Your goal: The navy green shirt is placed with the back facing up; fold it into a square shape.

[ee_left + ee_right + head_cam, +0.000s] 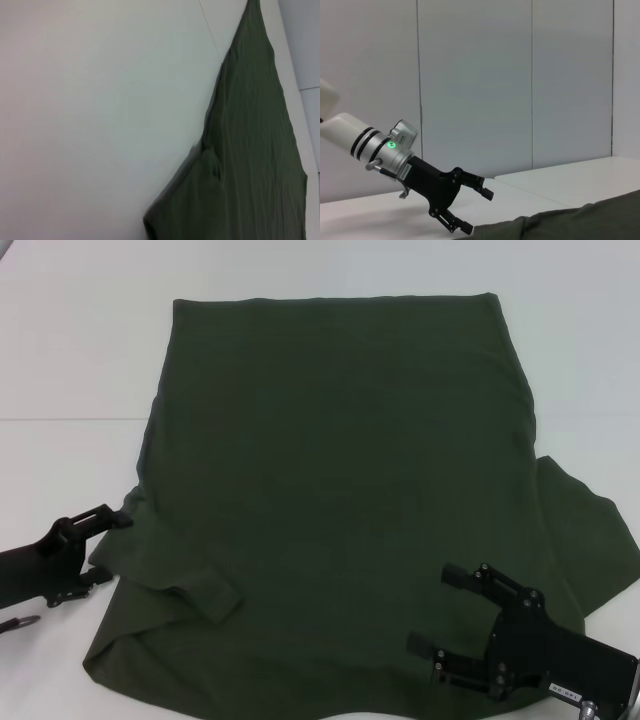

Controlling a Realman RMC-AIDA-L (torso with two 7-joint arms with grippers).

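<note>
The navy green shirt lies flat and plain side up on the white table, filling most of the head view. Its left sleeve is folded inward; the right sleeve sticks out sideways. My left gripper is open at the shirt's left edge near that folded sleeve, and the right wrist view shows it with fingers spread beside the cloth. My right gripper is open over the shirt's near right part. In the left wrist view the shirt's edge runs across the table.
White table surface stretches on all sides of the shirt, with a seam line across it on the left. A pale panelled wall stands behind the table.
</note>
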